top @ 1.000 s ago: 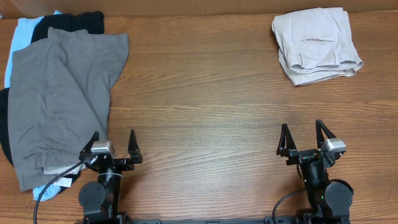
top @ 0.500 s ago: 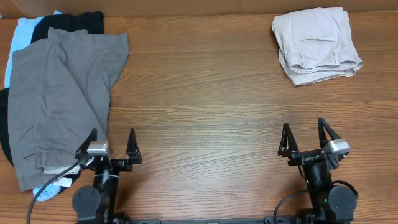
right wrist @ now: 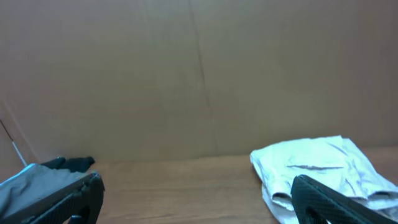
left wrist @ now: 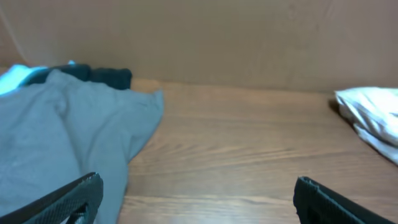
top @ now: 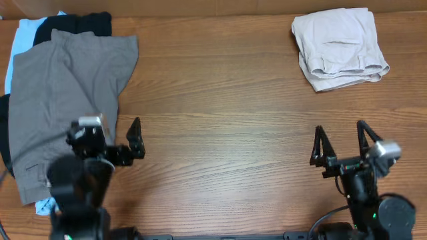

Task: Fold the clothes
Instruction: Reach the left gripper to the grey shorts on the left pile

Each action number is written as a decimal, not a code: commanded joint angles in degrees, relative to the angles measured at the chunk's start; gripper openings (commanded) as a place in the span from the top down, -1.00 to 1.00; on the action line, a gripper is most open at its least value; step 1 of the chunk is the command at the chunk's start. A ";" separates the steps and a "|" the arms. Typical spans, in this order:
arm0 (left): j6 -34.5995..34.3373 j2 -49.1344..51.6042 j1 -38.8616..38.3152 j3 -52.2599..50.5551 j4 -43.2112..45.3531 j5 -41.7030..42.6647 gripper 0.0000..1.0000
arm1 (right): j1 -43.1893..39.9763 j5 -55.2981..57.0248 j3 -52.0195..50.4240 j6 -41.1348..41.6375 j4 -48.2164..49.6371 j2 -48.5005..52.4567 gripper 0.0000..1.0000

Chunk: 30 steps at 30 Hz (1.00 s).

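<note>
Overhead view: left gripper (top: pixel 107 137), fingers spread wide and empty, hovers over the near edge of the grey shorts (top: pixel 63 87). Right gripper (top: pixel 340 130), equally wide and empty, sits well apart from the shorts. A black garment (top: pixel 73 25) and a blue garment (top: pixel 23 37) lie under the shorts; a deep pinch might drag them along.

On the worktop (top: pixel 220 100), the large shorts (top: pixel 60 100) lie left, atop other garments (top: pixel 73 25); the folded shorts (top: pixel 339 50) sit far right at the back, well apart.
</note>
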 commanded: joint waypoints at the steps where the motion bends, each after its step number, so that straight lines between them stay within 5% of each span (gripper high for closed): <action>1: 3.08 9.05 0.57 11.41 -6.69 3.91 -0.99 | 0.22 -0.13 7.28 -0.22 -4.66 7.19 -1.00; 7: 5.38 26.29 0.57 29.92 -24.09 4.79 -1.00 | 0.22 -0.52 20.04 -0.20 -18.97 26.25 -1.00; 20: 6.62 40.44 1.51 33.83 -26.12 3.45 -1.00 | 0.22 -20.85 22.45 -0.20 -15.30 50.45 -1.00; 30: 6.58 46.90 21.53 33.83 -27.36 -10.21 -1.00 | 0.22 -21.03 22.45 -0.15 -10.05 55.01 -1.00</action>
